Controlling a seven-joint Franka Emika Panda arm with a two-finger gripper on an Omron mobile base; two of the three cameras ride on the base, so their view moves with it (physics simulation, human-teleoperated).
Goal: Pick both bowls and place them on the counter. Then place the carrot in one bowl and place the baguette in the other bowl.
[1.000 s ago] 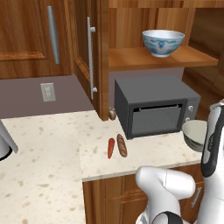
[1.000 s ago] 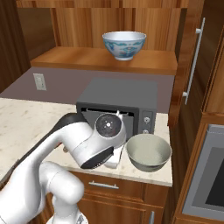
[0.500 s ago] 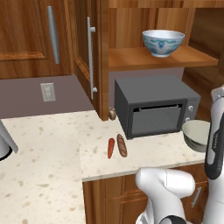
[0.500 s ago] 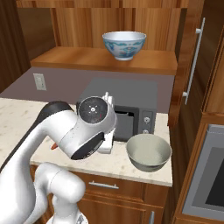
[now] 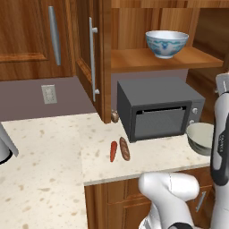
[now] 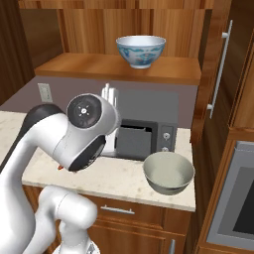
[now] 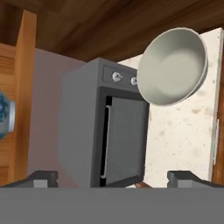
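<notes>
up close, the gripper (image 7: 112, 178) has its two dark fingertips (image 7: 43, 177) spread wide apart with nothing between them. the hand camera is rolled on its side and looks toward a dark grey microwave (image 7: 103, 127), which serves as the landmark.

the grey-green bowl (image 6: 168, 172) with a cream inside sits upright on the speckled beige counter (image 6: 114, 178), just beside the microwave on the side of its control knobs, near the counter's front edge. in the left base view the same bowl (image 5: 201, 137) shows partly behind the white arm (image 5: 221, 147), again right next to the microwave (image 5: 159, 112).

the white bowl with blue pattern (image 6: 141, 50) stands upright on a wooden shelf (image 6: 119, 68) directly above the microwave (image 6: 144, 126). the left base view shows it (image 5: 167, 43) on that shelf (image 5: 165, 59) too, and a sliver of it (image 7: 3, 119) appears at the edge of the hand view.

the carrot (image 5: 113, 151) and the baguette (image 5: 125, 148) lie side by side on the counter (image 5: 49, 165), in front of the microwave's far corner from the grey-green bowl. the carrot is the farther of the two from the microwave, and they are close together or just touching.

a wall outlet (image 5: 48, 94) sits on the backsplash well to the side of the microwave, beyond the carrot, under wooden cabinet doors (image 5: 40, 36) with metal handles.
</notes>
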